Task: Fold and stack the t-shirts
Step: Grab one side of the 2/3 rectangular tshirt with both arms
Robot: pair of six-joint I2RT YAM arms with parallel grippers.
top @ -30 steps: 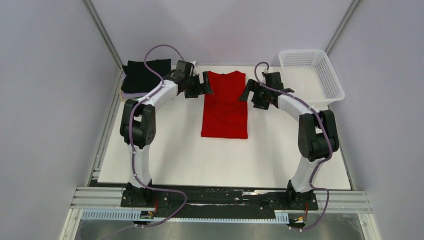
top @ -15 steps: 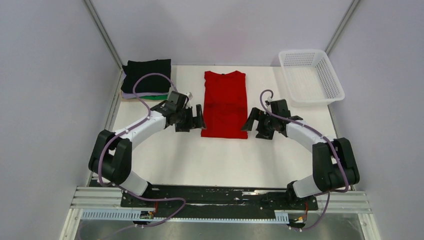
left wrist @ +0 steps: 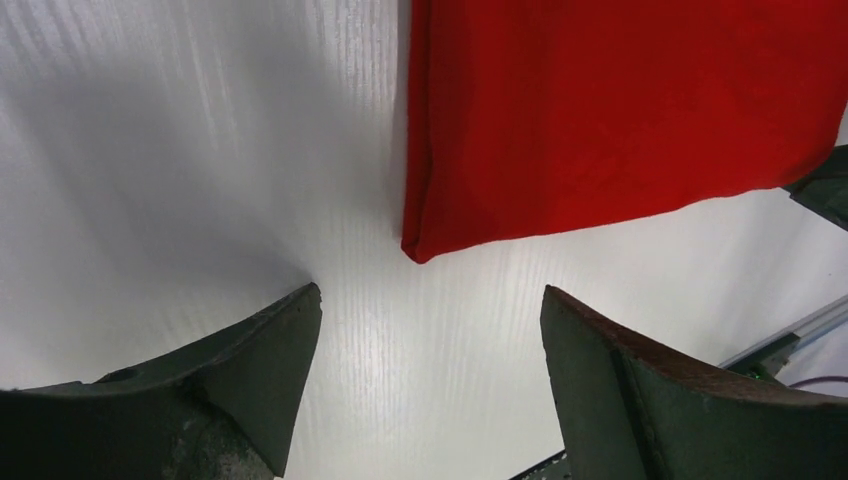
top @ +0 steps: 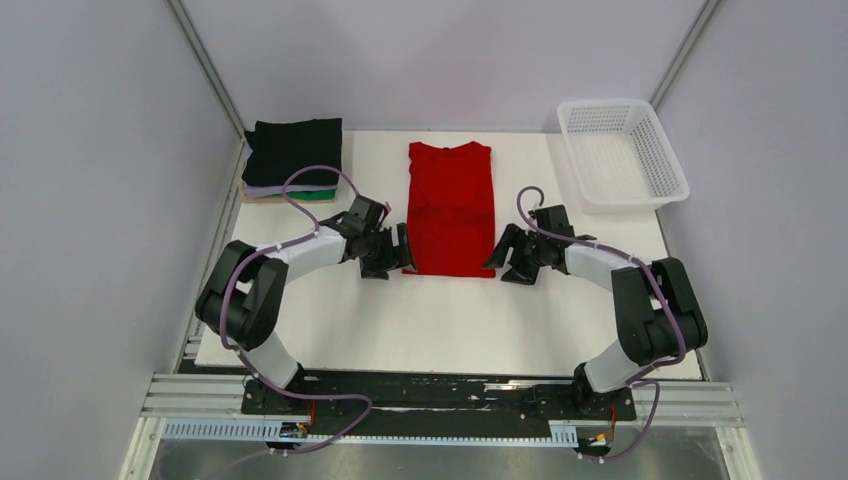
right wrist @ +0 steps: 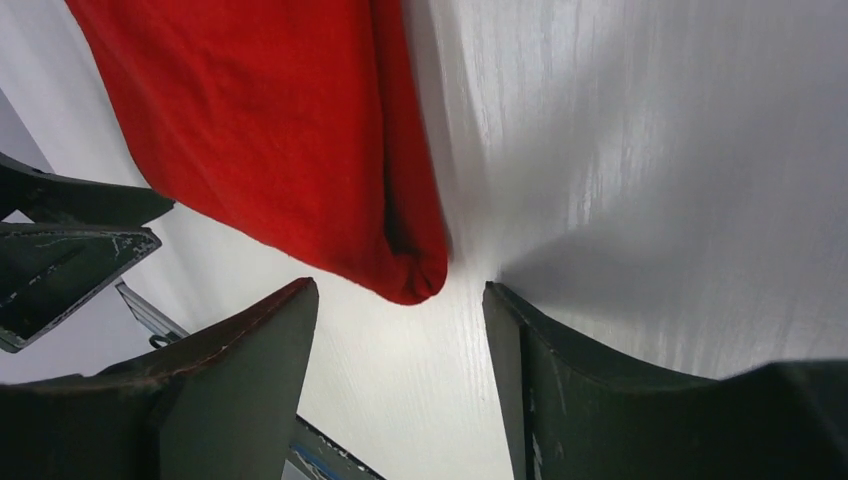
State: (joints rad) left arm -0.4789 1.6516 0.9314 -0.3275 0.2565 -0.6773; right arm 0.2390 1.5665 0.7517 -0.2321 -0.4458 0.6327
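The red t-shirt (top: 451, 207) lies flat mid-table, folded into a long strip with its sleeves tucked in and its collar at the far end. My left gripper (top: 393, 256) is open and empty by its near-left corner, which shows in the left wrist view (left wrist: 420, 245) just ahead of the jaws. My right gripper (top: 506, 258) is open and empty by the near-right corner, which shows in the right wrist view (right wrist: 415, 280) just ahead of the jaws. A stack of folded shirts stands at the far left, black (top: 294, 148) on top, then pale lilac (top: 265, 187) and green (top: 318, 195).
A white plastic mesh basket (top: 622, 154) stands at the far right corner. The white table (top: 440, 320) ends at a black rail at the near edge. Grey walls close in on both sides.
Both grippers have swept from the collar end down along the shirt's sides to its near corners, staying open. The stack at the far left is uncovered now. The shirt has not moved.
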